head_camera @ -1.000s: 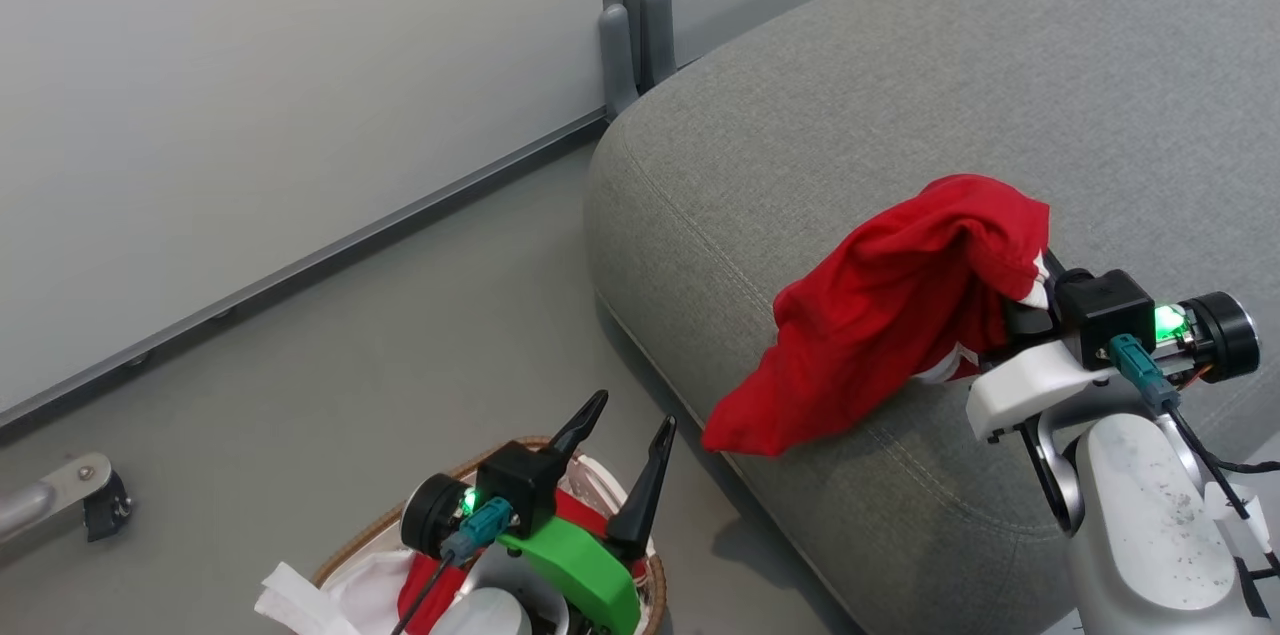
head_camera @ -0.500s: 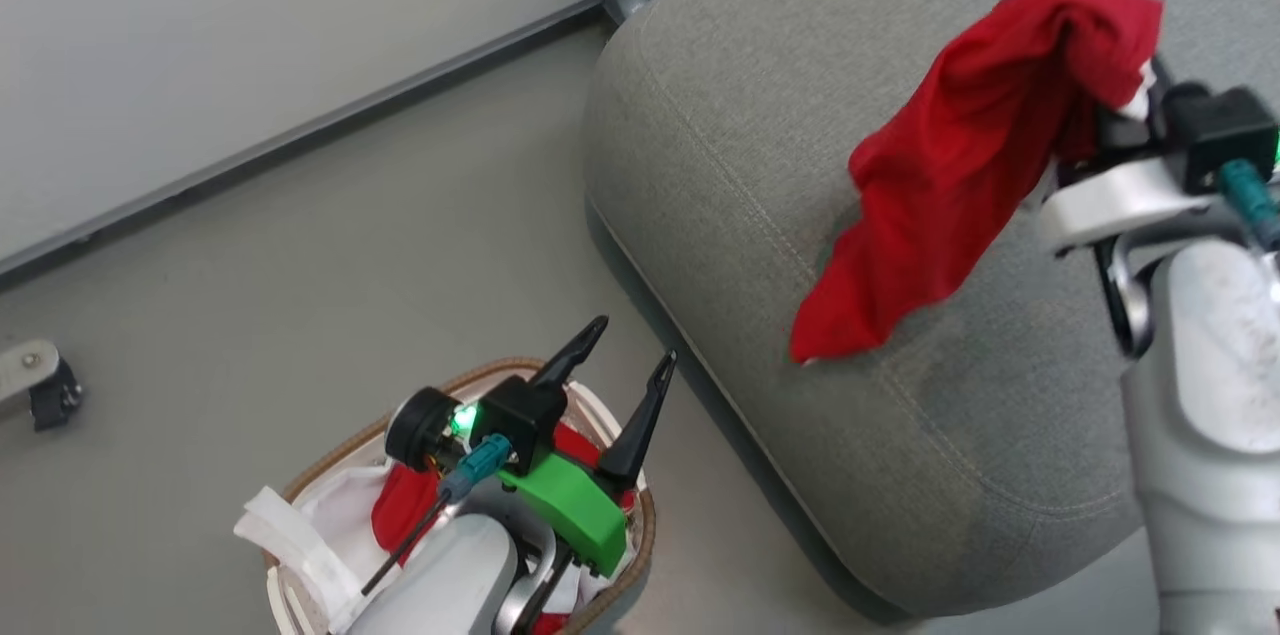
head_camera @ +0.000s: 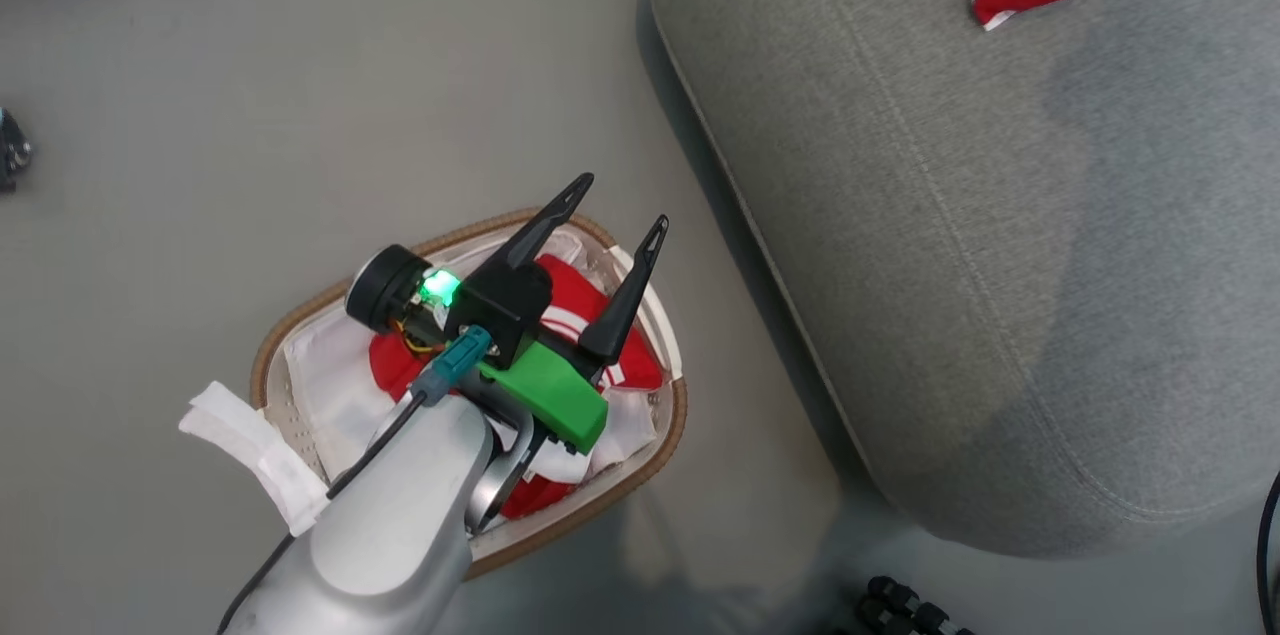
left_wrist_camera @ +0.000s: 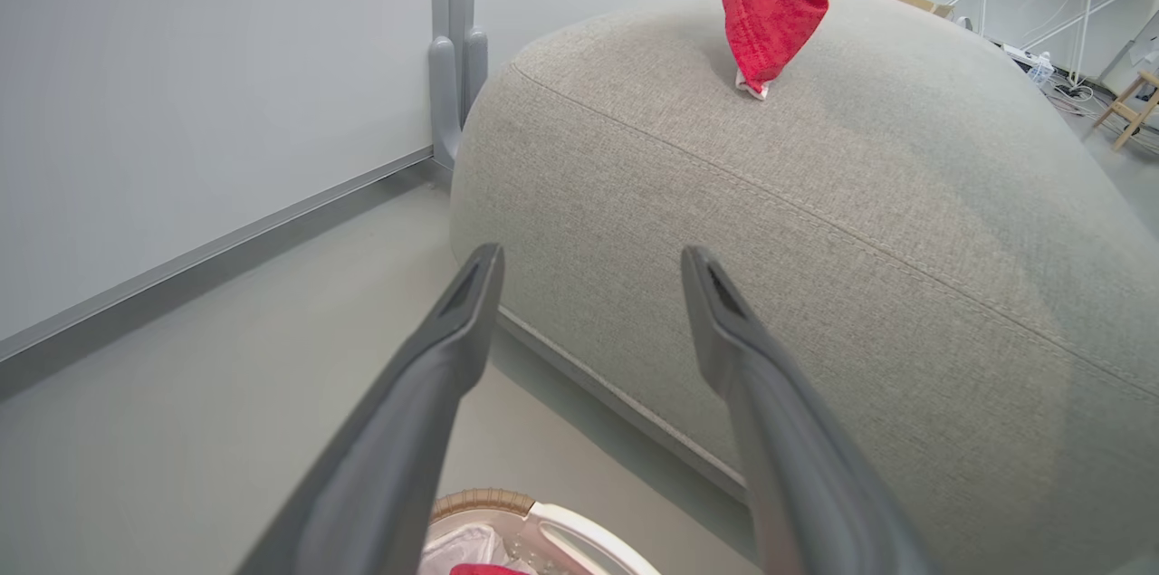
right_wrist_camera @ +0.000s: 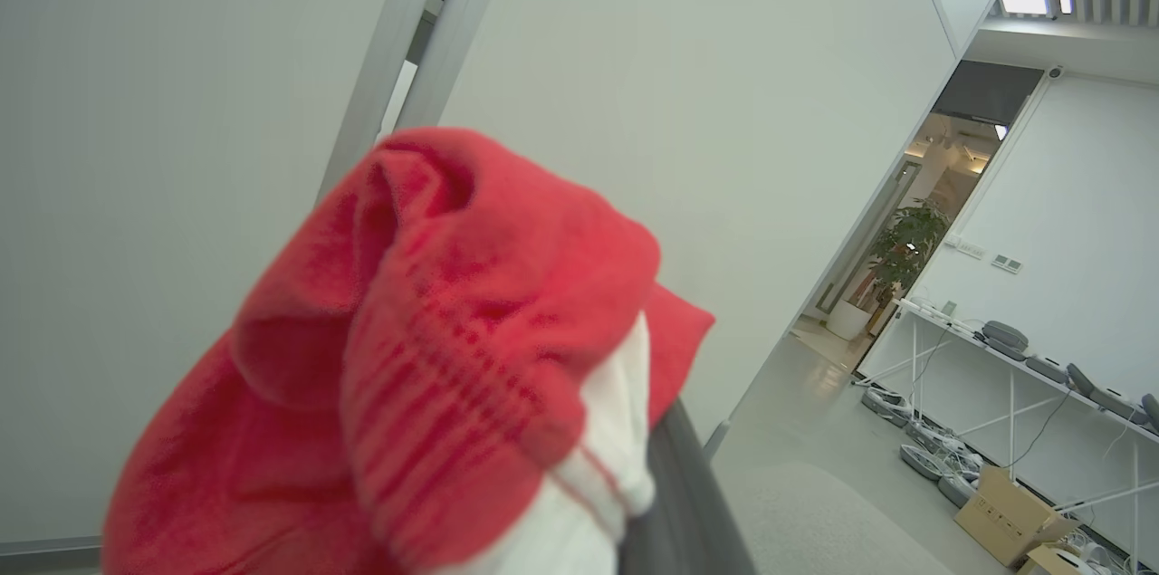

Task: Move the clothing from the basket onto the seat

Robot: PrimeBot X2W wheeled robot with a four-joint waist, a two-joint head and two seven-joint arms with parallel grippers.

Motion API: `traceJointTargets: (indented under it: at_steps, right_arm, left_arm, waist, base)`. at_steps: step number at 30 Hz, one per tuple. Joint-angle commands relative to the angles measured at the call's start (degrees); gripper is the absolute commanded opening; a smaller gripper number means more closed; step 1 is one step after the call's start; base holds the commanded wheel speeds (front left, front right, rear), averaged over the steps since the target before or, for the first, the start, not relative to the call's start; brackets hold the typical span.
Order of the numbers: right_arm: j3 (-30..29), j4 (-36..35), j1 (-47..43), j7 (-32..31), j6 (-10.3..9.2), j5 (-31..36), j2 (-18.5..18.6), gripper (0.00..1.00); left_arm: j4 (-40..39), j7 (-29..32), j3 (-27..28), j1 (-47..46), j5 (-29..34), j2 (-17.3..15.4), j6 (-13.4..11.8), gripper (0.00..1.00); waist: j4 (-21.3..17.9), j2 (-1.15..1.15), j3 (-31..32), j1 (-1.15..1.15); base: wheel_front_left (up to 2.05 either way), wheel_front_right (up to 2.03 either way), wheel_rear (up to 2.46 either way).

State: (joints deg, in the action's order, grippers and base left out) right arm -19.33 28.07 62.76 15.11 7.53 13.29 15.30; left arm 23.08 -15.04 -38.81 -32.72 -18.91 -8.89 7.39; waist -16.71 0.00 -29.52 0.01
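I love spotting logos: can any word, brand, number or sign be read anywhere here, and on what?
None can be read.
The lower garment, in the basket: white stripes, no legible letters, partly behind the left gripper.
The held garment: no lettering visible.
The cardboard box: too small to read.

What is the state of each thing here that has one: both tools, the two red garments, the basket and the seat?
left tool: open, empty, above the basket.
right tool: shut on the held garment.
held garment: lifted, hanging, tip at or just above the seat.
second garment: crumpled inside the basket.
basket: upright on the floor, not yet emptied.
seat: no garment released on it yet.
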Motion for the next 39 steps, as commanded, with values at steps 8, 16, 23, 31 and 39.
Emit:
traceJointTargets:
  at_steps: [8, 16, 23, 31, 39]
  right_arm:
    - [-3.43, 4.74, 0.38, 0.05, -0.08, 2.87, -0.91, 0.00]
    - [-4.95, 6.09, -5.59, 0.05, -0.08, 3.89, -2.66, 0.00]
    - [-3.92, 5.05, -10.66, 0.05, -0.08, 3.86, -4.13, 1.00]
    - [-2.65, 2.66, -18.16, 0.05, -0.08, 2.95, -4.83, 1.00]
    - [-1.14, 2.68, -25.11, 0.05, -0.08, 2.41, -4.23, 1.00]
  left_arm:
    - [-1.40, -0.21, 2.89, -2.20, 1.40, -0.92, 0.16, 1.00]
    - [-1.59, -0.21, 4.19, -1.36, 2.00, -0.91, 0.16, 1.00]
    - [-1.49, -0.21, 5.99, 0.35, 1.33, -1.40, 0.16, 1.00]
    - [-1.80, -0.21, 8.61, 3.15, 0.52, -1.03, 0.16, 1.00]
    - [-1.27, -0.20, 10.39, 6.43, -0.50, -0.03, 0.16, 1.00]
  waist:
    - [6.81, 0.00, -12.62, -0.01]
    - [6.11, 0.00, -12.86, -0.01]
    - [4.95, 0.00, -11.34, -0.01]
    - [4.28, 0.00, -6.15, -0.01]
    - [5.21, 0.00, 1.49, -0.01]
  base:
    - [0.00, 0.00, 0.00]
    - [0.00, 0.00, 0.00]
    - [0.00, 0.00, 0.00]
    - [0.00, 0.00, 0.00]
    - [0.00, 0.00, 0.00]
